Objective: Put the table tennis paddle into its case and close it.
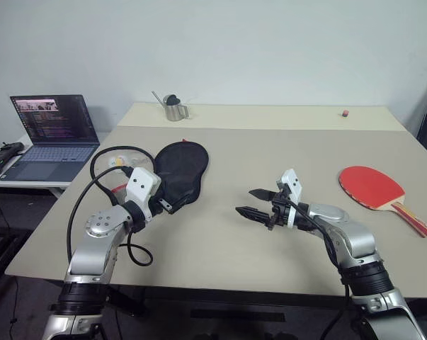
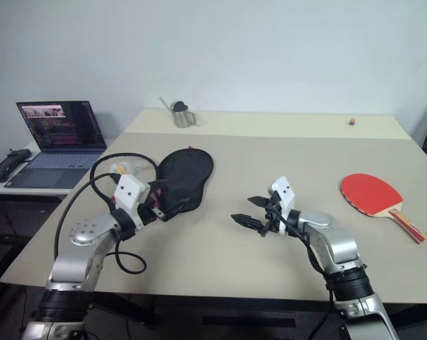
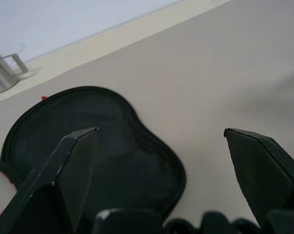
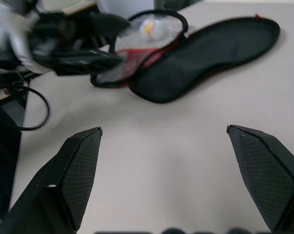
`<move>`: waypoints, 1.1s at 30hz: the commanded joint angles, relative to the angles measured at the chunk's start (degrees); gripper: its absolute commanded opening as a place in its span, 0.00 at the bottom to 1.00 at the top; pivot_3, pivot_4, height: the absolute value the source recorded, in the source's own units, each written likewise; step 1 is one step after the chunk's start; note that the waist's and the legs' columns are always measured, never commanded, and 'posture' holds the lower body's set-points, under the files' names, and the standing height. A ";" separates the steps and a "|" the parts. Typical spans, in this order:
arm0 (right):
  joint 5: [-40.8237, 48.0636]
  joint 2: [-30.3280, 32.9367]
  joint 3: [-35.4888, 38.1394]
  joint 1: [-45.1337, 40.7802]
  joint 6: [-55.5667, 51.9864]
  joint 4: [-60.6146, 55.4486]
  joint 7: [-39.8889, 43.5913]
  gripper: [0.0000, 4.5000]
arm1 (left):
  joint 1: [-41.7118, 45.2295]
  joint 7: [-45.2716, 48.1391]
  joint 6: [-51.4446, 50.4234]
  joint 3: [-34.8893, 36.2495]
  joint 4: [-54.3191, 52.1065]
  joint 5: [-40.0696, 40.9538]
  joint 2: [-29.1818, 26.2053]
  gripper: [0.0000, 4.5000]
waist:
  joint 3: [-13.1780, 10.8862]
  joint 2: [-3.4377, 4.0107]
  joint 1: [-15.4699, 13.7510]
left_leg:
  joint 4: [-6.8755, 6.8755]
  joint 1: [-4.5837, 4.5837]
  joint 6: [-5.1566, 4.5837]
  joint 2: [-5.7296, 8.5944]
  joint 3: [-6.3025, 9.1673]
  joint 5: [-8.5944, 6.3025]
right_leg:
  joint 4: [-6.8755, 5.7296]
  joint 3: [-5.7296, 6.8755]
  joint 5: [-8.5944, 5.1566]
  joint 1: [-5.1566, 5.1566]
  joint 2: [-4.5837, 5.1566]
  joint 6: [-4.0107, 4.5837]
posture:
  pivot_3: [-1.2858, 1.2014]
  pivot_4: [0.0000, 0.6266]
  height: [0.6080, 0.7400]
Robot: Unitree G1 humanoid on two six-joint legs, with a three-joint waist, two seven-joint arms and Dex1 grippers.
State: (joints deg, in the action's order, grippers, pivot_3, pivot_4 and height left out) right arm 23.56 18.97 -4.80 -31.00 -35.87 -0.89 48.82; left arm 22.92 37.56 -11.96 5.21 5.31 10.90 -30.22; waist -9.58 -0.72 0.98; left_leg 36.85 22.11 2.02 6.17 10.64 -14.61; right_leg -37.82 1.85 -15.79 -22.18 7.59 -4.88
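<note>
- Table (image 1: 270,234): beige top, bearing everything below.
- Case (image 1: 179,168): lying unzipped and flat at about ten o'clock, black half to the right.
- Table tennis paddle (image 1: 371,187): red face up at three o'clock, well apart from the case.
- Left gripper (image 1: 163,205): fingers spread wide, empty, at the case's near edge.
- Right gripper (image 1: 253,203): fingers spread wide, empty, mid-table.
</note>
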 commanded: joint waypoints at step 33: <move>8.42 11.55 1.93 -0.78 -4.28 -13.74 5.30 1.00 | 21.46 -15.71 0.51 -3.28 35.78 -6.41 14.56 1.00 | -0.02 -0.09 0.71 | 0.14 0.27 0.02 0.06 0.05 0.02 | -0.04 0.13 0.01 -0.09 0.05 -0.03 | 0.52 0.24 1.00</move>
State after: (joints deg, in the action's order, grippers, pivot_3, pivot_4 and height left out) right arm 30.56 30.02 -4.50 -31.59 -40.84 -12.49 53.80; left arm 42.86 20.93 -11.11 1.89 41.19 4.01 -16.20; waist -9.60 -0.81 1.68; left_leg 37.00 22.37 2.05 6.22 10.69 -14.59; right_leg -37.86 1.98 -15.77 -22.27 7.64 -4.91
